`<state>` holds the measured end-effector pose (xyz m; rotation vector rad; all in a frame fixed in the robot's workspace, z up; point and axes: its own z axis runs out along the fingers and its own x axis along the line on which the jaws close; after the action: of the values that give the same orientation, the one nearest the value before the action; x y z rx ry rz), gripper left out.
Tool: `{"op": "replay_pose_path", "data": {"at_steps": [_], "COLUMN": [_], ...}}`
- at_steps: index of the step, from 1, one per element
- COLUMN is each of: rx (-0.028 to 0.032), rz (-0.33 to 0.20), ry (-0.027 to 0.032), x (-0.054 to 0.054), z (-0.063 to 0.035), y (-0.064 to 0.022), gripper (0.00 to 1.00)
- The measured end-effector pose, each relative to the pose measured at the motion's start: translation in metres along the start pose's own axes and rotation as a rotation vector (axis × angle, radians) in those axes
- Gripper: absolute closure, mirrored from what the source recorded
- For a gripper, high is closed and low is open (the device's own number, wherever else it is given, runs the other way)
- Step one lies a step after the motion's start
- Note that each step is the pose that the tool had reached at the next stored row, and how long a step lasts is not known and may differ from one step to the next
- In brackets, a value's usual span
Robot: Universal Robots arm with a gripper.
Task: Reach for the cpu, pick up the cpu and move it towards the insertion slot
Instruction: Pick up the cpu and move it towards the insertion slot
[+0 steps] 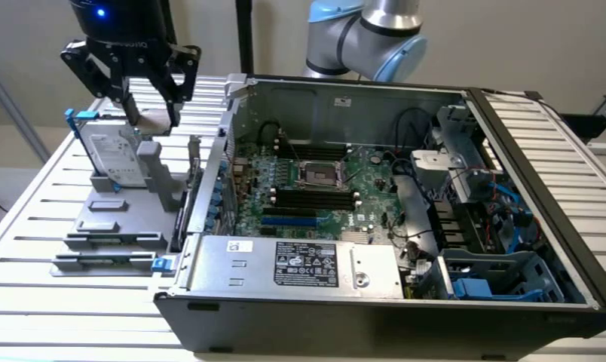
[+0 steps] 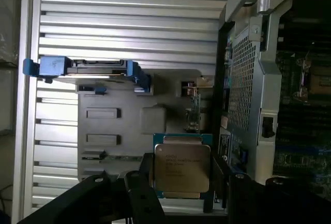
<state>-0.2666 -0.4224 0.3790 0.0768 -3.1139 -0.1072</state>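
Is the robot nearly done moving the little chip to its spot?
About halfway. Done: the gripper is shut on the chip. In hand: it holds the chip over the grey stand, outside the computer case. Left: the socket on the board sits empty, off to the exterior view's right.

Exterior view is evenly and softly lit. Wrist view is dim; faint sheen is noted on the cpu point(image 2: 182, 168).
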Motion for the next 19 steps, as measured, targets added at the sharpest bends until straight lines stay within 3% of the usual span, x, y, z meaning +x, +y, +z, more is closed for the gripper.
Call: {"op": "replay_pose_path", "data": {"at_steps": [5, 10, 15, 19], "rx": [-0.0161, -0.0276, -0.0330, -0.0339], "rz": [0.000, -0.001, -0.001, -0.001], "ry": [-0.0008, -0.0012, -0.0016, -0.0015], "x": [-0.023, -0.045, -0.068, -0.086], "z": [-0.0049, -0.0076, -0.0084, -0.0089], "y": [-0.0008, -0.0018, -0.0029, -0.0038], "gripper": [0.46, 0.46, 0.46, 0.46]}}
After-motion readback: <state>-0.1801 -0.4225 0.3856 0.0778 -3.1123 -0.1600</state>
